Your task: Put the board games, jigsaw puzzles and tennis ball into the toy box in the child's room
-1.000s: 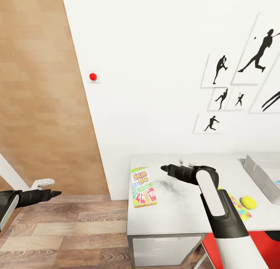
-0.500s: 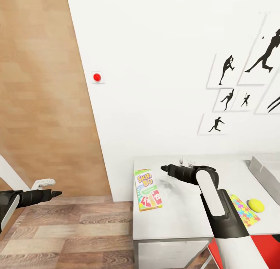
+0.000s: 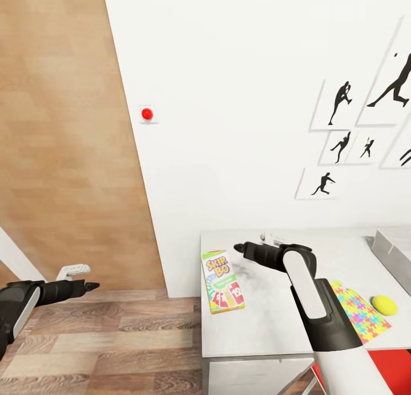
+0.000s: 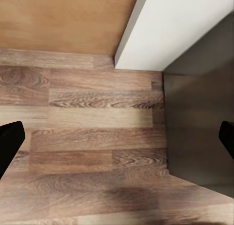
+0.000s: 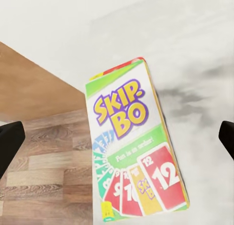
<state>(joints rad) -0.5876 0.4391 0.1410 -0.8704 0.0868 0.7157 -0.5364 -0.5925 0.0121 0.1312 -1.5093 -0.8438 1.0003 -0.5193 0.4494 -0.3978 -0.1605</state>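
- Skip-Bo box [image 3: 222, 281] lies flat near the table's [image 3: 268, 321] left edge, lower centre of the head view; in my right wrist view it [image 5: 134, 152] sits mid-frame between my spread fingertips.
- Puzzle [image 3: 359, 312] lies at the lower right, partly behind my right arm, with the ball [image 3: 384, 305] just beside it.
- My right gripper [image 3: 238, 249] hovers above the table, just right of the box, released and empty.
- My left gripper [image 3: 91, 285] hangs over the wood floor [image 3: 114, 338] at lower left, also spread wide, holding nothing.
- Toy box [image 3: 394, 252] shows at the right edge.
- Farther back, the wall carries a red button [image 3: 147, 114] and silhouette pictures [image 3: 342, 144].
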